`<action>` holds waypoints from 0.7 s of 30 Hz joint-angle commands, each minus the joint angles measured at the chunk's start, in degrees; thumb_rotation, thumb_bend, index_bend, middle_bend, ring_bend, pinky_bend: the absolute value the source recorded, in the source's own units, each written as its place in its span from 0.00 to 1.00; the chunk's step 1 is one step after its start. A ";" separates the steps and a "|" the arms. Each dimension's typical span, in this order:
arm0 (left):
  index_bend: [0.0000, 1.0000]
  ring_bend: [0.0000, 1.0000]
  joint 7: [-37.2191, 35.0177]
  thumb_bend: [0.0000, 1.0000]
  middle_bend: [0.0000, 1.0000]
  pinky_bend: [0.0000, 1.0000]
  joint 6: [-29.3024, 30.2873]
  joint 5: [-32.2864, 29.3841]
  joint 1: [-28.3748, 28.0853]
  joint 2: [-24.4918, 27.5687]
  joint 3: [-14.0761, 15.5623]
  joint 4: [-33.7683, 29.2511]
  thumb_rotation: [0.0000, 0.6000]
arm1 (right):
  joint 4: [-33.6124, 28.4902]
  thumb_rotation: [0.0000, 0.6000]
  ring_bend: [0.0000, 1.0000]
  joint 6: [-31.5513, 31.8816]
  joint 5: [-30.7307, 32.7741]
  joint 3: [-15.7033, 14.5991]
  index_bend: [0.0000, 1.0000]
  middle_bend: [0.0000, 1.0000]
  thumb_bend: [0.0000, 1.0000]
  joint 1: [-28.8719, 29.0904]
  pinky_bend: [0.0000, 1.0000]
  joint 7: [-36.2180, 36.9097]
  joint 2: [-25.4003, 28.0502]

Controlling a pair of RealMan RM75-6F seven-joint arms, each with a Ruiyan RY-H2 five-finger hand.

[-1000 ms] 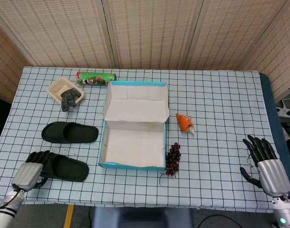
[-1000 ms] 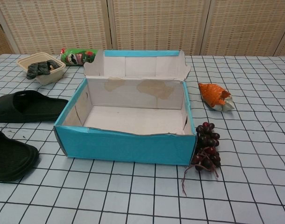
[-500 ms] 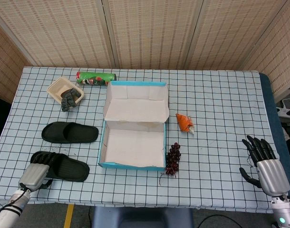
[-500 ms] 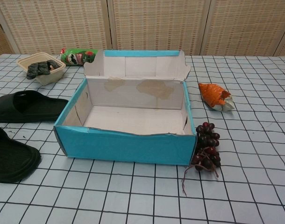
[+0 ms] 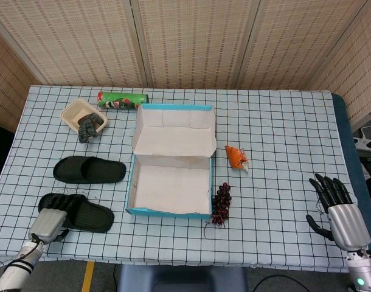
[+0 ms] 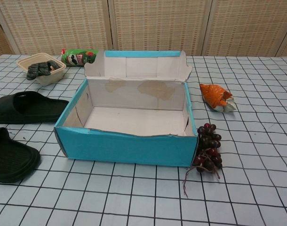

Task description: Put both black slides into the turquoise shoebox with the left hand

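- Since a second ago the left hand (image 5: 47, 222) has come down a little onto the left end of the near black slide (image 5: 76, 212), hardly moving sideways.
- That slide has shifted a little with it: in the chest view its heel sits slightly differently than before, though it lies flat on the cloth as it did.
- Its fingers rest on or against the slide's end; whether they actually grip it I cannot tell, since the dark fingers merge with the dark rubber.
- Beyond it, the far black slide (image 5: 89, 170) lies unmoved, left of the turquoise shoebox (image 5: 169, 212).
- Both slides are on the worktop and outside the box, which stands open and empty with its lid folded back, so nothing of the task is done yet.
- By my reading, the lowering looks like reaching in for a grasp rather than a lift; the hand probably needs a firmer hold before carrying the slide to the right over the box's low wall.
- Over at the other side, the right hand (image 5: 337, 210) rests near the right edge, fingers spread, holding nothing.
- A bunch of grapes (image 5: 221, 204) lies just beside the box's right wall, clear of the left hand's likely path.
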 commanded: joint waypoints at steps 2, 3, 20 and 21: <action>0.17 0.19 -2.34 0.35 0.17 0.15 2.66 2.34 0.73 -1.90 -0.16 2.37 1.00 | -0.05 1.00 0.00 -0.17 -0.02 -0.07 0.00 0.00 0.22 0.03 0.00 -0.16 -0.04; 0.25 0.27 -3.21 0.36 0.27 0.18 3.14 3.12 0.85 -2.44 -0.06 3.29 1.00 | -0.10 1.00 0.00 -0.21 -0.01 -0.09 0.00 0.00 0.22 0.03 0.00 -0.22 -0.05; 0.59 0.59 -11.55 0.45 0.69 0.46 13.49 10.59 3.50 -4.66 -0.58 9.16 1.00 | -0.79 1.00 0.00 -0.63 -0.04 -0.33 0.00 0.00 0.22 0.00 0.00 -0.57 0.27; 0.59 0.59 -11.35 0.45 0.69 0.46 14.79 11.06 3.77 -4.66 -0.84 9.30 1.00 | -0.79 1.00 0.00 -0.56 -0.06 -0.33 0.00 0.00 0.22 -0.04 0.00 -0.59 0.27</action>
